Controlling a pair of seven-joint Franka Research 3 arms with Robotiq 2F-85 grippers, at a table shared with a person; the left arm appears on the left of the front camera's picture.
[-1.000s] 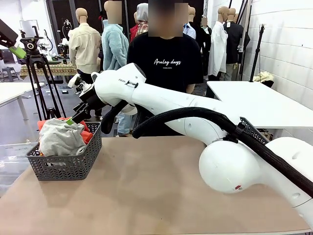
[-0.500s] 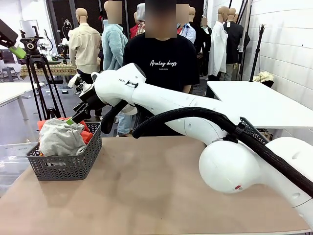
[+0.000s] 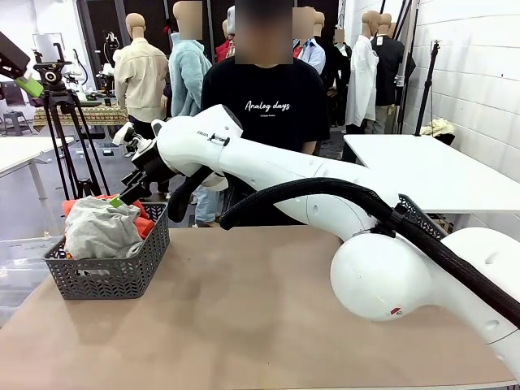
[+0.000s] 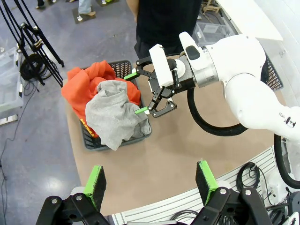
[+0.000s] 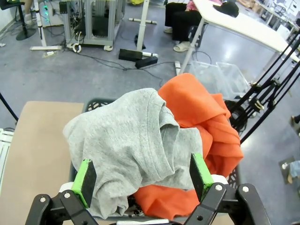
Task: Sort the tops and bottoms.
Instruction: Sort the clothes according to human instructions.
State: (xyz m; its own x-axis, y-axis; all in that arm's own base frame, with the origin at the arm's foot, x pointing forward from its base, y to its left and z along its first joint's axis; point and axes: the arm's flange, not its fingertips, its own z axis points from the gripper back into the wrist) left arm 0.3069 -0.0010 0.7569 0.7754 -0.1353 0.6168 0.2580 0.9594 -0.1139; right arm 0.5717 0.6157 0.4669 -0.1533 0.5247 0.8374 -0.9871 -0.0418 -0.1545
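Right tool (image 4: 151,92) is hanging with its green pads spread wide and nothing between them, directly over the grey basket (image 3: 110,276) at the left of the front frame, tips just above the heap. Left tool (image 4: 150,180) is sitting high above the counter (image 3: 260,325), likewise spread and holding nothing, looking down on the whole arrangement. Light grey top (image 5: 126,140) is lying uppermost in the basket, draped over the near rim in the right wrist frame; orange top (image 5: 201,122) is bunched beneath and behind it, spilling toward the right of that frame. No printed white top or black bottoms are making themselves visible in the heap. Step in hand seems to be lifting out the grey top: best dropping straight down onto its raised fold at centre, pinching only grey cloth, keeping the pads off the orange layer and the basket wall, then rising fully before swinging away.
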